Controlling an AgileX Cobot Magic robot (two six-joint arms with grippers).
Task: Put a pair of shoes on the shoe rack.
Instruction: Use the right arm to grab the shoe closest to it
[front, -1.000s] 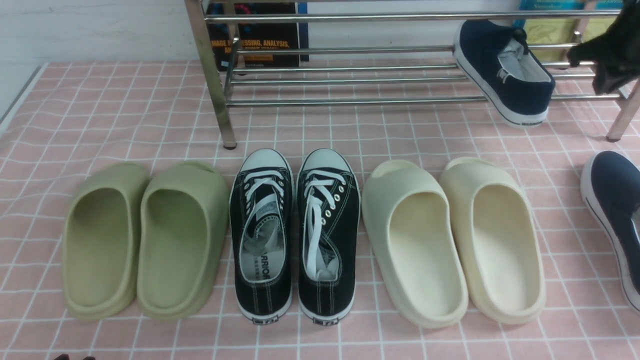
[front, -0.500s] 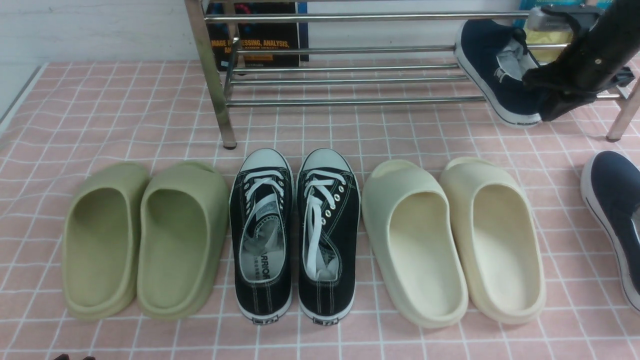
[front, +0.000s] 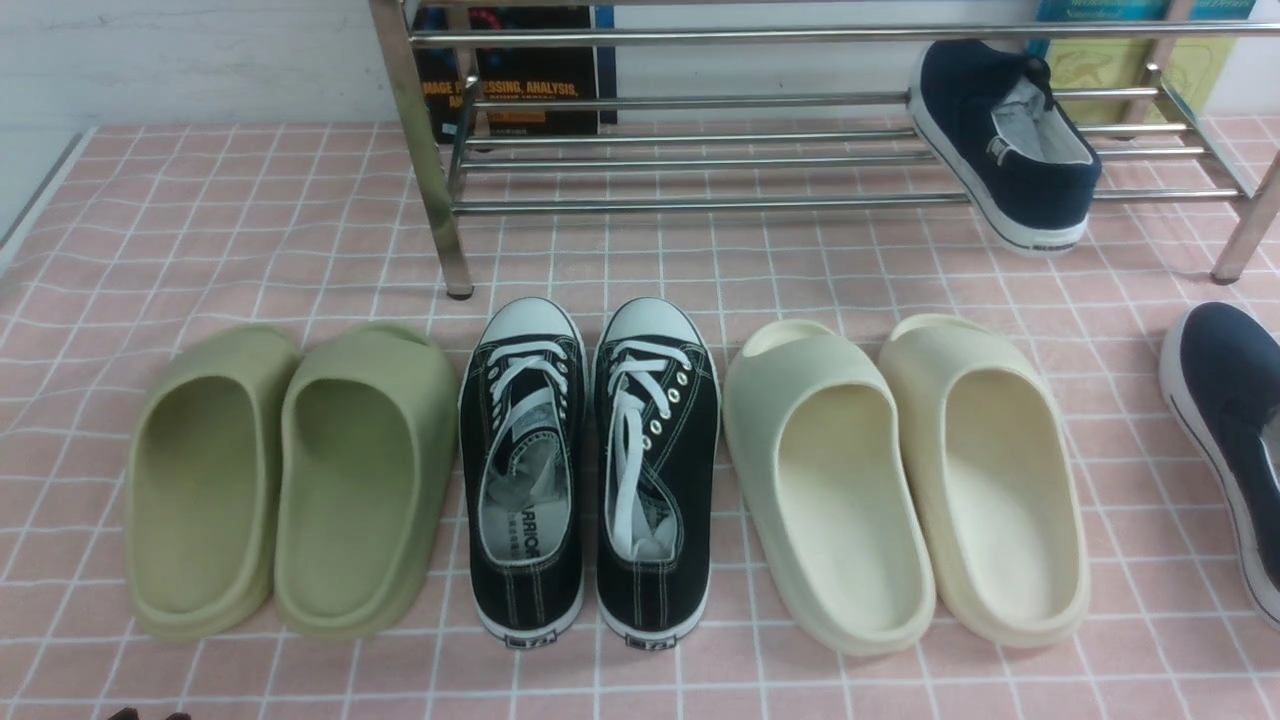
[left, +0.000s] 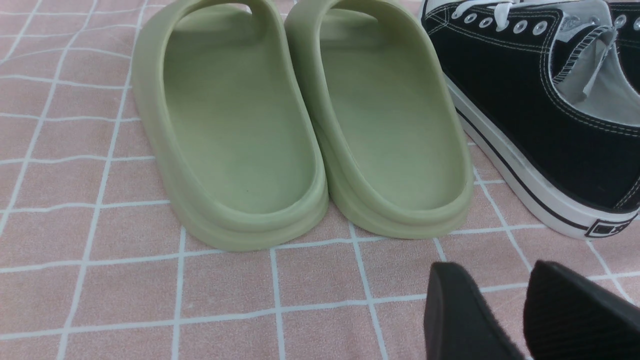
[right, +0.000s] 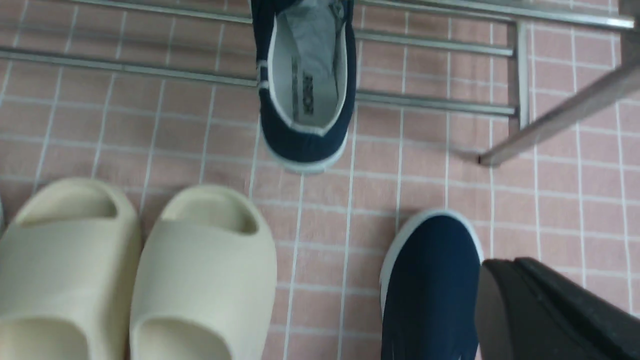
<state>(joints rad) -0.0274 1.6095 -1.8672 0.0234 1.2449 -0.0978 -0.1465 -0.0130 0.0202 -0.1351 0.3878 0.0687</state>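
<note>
My right pincer (right: 520, 305) is pressed together with nothing in it, high above one navy slip-on (front: 1225, 420). That shoe lies on the pink-checked desk (front: 800, 270) at about 3 o'clock in the front view. The other navy slip-on (front: 1005, 140) sits tilted on the shoe rack (front: 700, 203) at 1 o'clock, its heel overhanging the front bar. My left pincer (left: 505, 310) is spread and empty, near the green slides (left: 240, 125).

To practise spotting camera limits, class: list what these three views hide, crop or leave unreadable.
1. The navy shoe on the floor: the front view's right edge cuts it. In the right wrist view, the right gripper and the bottom edge hide its rear.
2. The book: front view, shoe rack bars cross its title.
3. The shoe rack's top: cropped by the front view's upper edge.
</note>
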